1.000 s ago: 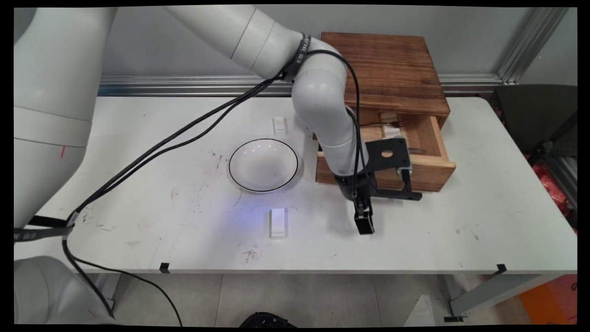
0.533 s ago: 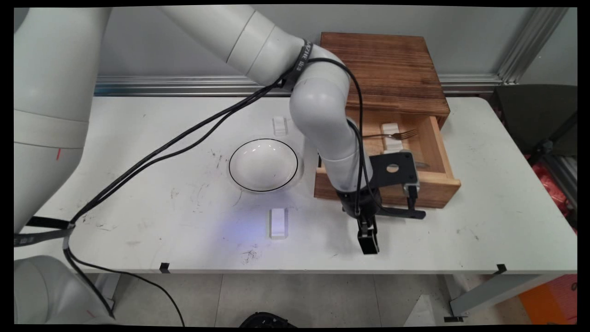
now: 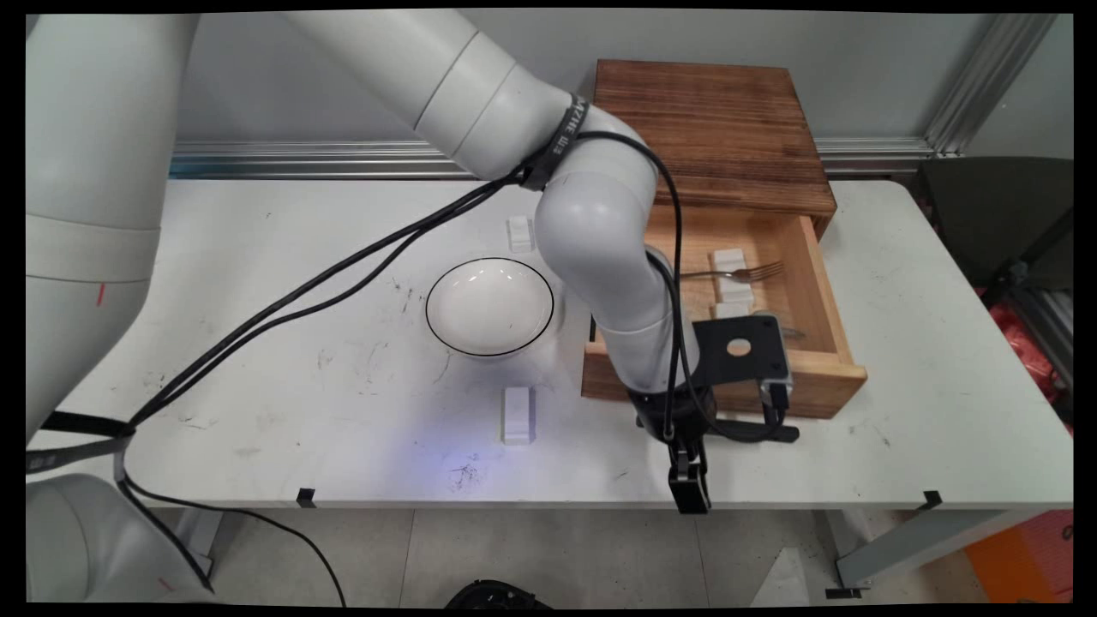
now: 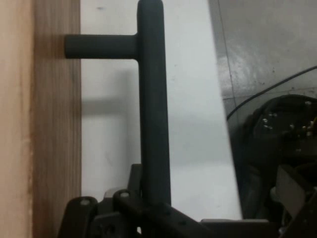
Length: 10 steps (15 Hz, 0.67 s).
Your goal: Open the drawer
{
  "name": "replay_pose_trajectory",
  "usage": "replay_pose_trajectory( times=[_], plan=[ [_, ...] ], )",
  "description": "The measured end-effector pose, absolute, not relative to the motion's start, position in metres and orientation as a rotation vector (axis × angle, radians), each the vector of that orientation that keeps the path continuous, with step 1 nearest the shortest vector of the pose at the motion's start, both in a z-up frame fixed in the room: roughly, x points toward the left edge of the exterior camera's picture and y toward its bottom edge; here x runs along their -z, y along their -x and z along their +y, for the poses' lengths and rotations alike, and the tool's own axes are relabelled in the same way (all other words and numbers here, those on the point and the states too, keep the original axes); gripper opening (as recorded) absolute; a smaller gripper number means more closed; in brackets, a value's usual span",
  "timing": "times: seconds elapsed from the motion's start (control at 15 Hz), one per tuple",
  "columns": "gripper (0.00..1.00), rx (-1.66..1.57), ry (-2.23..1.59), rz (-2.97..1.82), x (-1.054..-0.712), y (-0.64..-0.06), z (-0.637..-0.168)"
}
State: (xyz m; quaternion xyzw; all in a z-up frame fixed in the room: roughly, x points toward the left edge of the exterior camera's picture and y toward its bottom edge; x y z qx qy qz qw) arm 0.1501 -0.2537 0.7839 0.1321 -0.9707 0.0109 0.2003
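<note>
The gripper is clamped on the black handle of the wooden drawer, which stands drawn out toward the worktop's near edge. A fork lies inside it; a white bowl sits just left.

Brown wooden drawer — black handle — black-rimmed white bowl.

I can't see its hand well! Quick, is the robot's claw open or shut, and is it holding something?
Gripper: clamped on the drawer handle of the wooden drawer.
</note>
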Motion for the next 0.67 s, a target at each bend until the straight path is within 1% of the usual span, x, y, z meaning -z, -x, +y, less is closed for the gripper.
replay_pose_trajectory(
  times=[0.67],
  plan=[
    [1.0,-0.007,-0.347,-2.712,-0.786,-0.145,-0.225]
  ],
)
